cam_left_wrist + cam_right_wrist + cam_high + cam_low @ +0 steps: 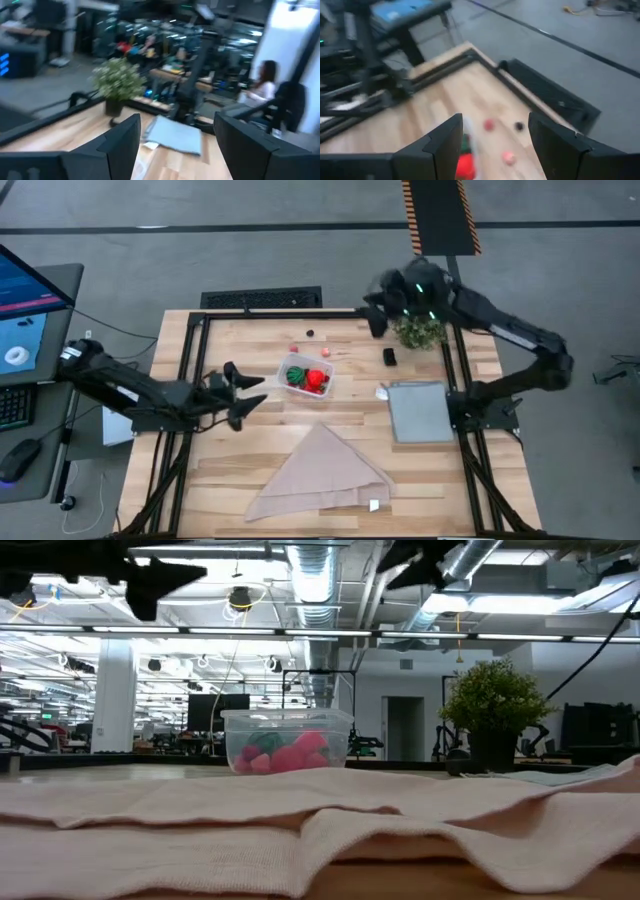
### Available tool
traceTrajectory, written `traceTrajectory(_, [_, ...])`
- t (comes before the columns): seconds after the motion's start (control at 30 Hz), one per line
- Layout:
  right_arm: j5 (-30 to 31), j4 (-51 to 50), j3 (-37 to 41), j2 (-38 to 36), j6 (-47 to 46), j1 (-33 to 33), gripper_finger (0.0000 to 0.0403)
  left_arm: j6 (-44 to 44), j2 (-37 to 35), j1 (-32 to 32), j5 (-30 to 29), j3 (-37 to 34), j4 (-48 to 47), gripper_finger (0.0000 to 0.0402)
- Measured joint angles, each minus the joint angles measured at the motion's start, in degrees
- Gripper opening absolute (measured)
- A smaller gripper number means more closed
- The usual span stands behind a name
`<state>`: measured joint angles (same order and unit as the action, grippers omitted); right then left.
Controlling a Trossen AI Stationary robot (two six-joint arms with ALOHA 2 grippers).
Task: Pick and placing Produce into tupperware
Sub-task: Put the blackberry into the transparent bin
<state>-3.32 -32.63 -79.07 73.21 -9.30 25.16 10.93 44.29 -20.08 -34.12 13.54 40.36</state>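
**Produce stock: tub part-filled, three loose bits at the far edge**

Cloth [322, 472], beige, folded to a triangle: nearest item on the table [250, 470], toward 6 o'clock.

Left gripper [247, 395]: at 9 o'clock of table centre, lifted off the wood, fingers parted about halfway, nothing between them. Its tips point at the tub, which lies just beside them toward 3 o'clock.

Tupperware [307, 374]: clear tub near table centre, upright, lidless. Holds a green striped ball [297, 375] and a red pepper-like piece [318, 378]; the low view shows further pink and red pieces [288, 756] heaped inside.

Grey panel [421, 411]: flat, at 3 o'clock of the tub, well apart from it.

Loose produce, beyond the tub toward 12 o'clock:
- pink bit [325, 351], just beside the tub's far rim
- red bit [294, 347], near it
- dark bit [311, 334], farthest out, near the table's back rail

Small dark object [389, 357]: near the plant's foot; probably not produce, too small to tell.

Potted plant [420, 331]: far right corner, upright.

Right gripper [377, 317]: raised over the back rail at 1 o'clock of the tub, fingers parted about halfway, empty. In its wrist view the red bit [489, 125], dark bit [519, 126] and pink bit [508, 158] lie between its fingers.

Judgement: the loose bits lie toward 9 o'clock of the right gripper, which looks slightly nearer the dark bit than the left gripper. The bits are round, so no long axis constrains the approach.
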Motion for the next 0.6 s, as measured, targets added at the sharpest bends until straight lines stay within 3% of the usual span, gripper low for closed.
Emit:
traceTrajectory(0.13, [-8.66, -6.76, -10.97, 11.34, 3.12, 6.0, 0.0248, -6.91, -4.66, -2.07, 3.45, -2.0, 1.21, 0.0241])
traceTrajectory(0.27, [-15.35, -16.01, -25.81, 23.66, 5.83, 10.66, 0.0248, -8.16, -7.72, -2.51, 3.6, -2.86, 1.34, 0.0241])
traceTrajectory(0.5, [-15.92, -38.2, -53.72, 45.66, 10.52, 16.11, 0.0248, -8.23, -12.72, -2.53, 11.01, -5.57, 1.71, 0.0241])
traceTrajectory(0.53, [-15.92, -39.29, -56.26, 48.0, 10.8, 16.24, 0.0248, -8.21, -13.36, -2.51, 11.35, -5.57, 1.45, 0.0241])
traceTrajectory(0.6, [-16.28, -35.33, -53.31, 48.63, 10.34, 16.34, 0.0249, -8.23, -14.48, -2.51, 12.51, -5.57, 0.48, 0.0241])
